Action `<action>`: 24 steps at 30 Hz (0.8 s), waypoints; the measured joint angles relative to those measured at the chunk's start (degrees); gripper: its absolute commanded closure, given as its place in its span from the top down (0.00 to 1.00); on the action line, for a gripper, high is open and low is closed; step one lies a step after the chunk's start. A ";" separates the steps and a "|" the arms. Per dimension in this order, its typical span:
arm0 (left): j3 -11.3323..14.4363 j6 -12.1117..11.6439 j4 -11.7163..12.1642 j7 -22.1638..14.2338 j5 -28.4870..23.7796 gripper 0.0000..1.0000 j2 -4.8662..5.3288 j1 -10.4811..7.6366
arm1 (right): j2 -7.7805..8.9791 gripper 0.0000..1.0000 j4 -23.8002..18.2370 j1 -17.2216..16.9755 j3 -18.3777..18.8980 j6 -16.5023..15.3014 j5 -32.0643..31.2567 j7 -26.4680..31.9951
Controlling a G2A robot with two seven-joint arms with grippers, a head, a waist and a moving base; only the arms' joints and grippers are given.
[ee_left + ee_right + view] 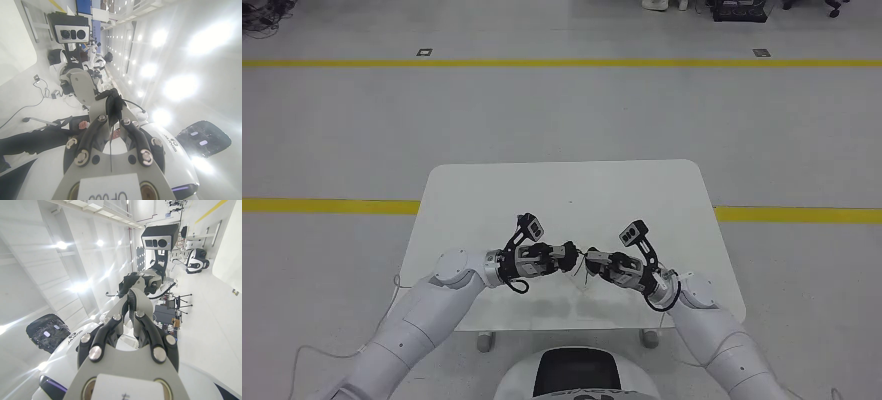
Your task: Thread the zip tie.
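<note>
zip tie [111, 151] runs along left pincer [113, 103] toward right pincer [130, 298], both clenched on it.

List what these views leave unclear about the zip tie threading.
Left wrist view: the zip tie runs into the left pincer, which hides its end.
Right wrist view: the right pincer blocks the meeting point.
Top view: the zip tie is too small to show whether it is threaded.

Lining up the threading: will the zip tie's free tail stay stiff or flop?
Probably semi-stiff: the zip tie tail runs nearly straight, unsupported, out of the left gripper. It looks thin and light, so a nudge would likely flick it aside.
</note>
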 measured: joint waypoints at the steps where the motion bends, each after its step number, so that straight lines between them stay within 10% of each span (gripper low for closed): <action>1: 0.00 0.00 0.00 0.00 0.00 0.00 0.00 0.00 | 0.02 0.00 0.02 0.01 -0.01 -0.01 -0.02 -0.07; 24: 0.00 0.00 0.00 0.00 0.00 0.00 0.00 0.00 | 0.43 0.00 -0.26 0.22 -0.08 -0.13 -1.04 -1.49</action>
